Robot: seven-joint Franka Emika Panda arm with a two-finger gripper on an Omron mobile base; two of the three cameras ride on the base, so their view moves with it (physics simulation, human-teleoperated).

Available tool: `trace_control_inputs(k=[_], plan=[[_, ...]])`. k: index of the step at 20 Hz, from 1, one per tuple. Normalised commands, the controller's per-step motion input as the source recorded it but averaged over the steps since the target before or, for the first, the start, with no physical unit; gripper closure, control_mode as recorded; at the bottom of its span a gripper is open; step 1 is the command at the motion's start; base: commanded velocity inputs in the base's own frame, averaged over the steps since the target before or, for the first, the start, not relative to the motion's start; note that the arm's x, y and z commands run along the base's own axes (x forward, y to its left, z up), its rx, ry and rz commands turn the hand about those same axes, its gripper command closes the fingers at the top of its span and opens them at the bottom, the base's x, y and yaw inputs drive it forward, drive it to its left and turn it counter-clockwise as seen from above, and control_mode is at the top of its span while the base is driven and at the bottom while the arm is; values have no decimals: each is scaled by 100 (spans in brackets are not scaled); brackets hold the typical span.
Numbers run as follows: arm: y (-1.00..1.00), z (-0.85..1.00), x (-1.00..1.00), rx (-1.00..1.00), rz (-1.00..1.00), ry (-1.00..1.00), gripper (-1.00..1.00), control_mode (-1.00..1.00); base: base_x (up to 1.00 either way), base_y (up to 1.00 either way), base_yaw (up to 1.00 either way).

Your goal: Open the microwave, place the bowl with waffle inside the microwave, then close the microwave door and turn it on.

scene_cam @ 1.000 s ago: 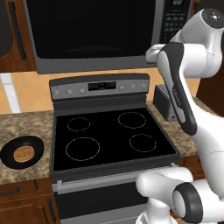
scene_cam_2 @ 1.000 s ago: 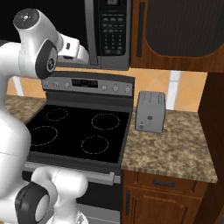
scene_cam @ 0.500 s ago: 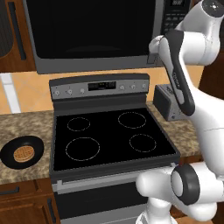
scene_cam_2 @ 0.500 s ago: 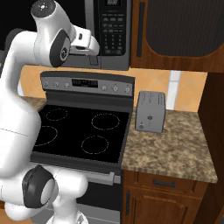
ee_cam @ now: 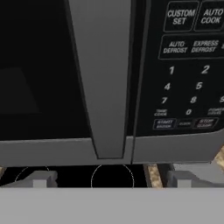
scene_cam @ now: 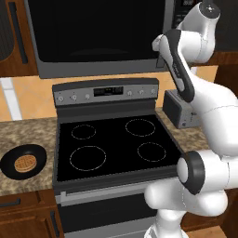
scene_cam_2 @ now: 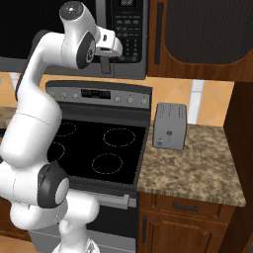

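The microwave (scene_cam: 102, 69) hangs above the stove with its door (scene_cam: 97, 28) closed, black glass across the front. My gripper (scene_cam_2: 106, 62) is raised in front of the microwave's right part, by the keypad (scene_cam_2: 129, 34). In the hand view the gripper (ee_cam: 109, 181) is open, its fingertips (ee_cam: 39, 179) far apart with nothing between them. Straight ahead of it is the door's grey vertical handle (ee_cam: 103, 78), and the keypad (ee_cam: 188, 65) lies to the right. The black bowl (scene_cam: 9, 162) with the round waffle (scene_cam: 24, 163) in it sits on the counter left of the stove.
A black-topped stove (scene_cam: 116, 144) with several burner rings stands under the microwave. A grey toaster (scene_cam_2: 169, 126) sits on the granite counter (scene_cam_2: 197, 168) to its right. Dark wood cabinets (scene_cam_2: 207, 29) flank the microwave.
The arm has risen and swung the hand up to the microwave's front by the handle. The jaws stay wide. Bowl and door have not moved.
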Motion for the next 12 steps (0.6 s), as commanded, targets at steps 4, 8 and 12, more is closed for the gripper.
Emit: trace_control_inputs(k=[4, 8, 12], plan=[[0, -18, 73, 0, 0, -5, -100, -100, 0, 0, 0], [0, -24, 69, -2, 0, -8, -100, -100, 0, 0, 0], [0, -21, 72, -1, 0, -9, -100, -100, 0, 0, 0]])
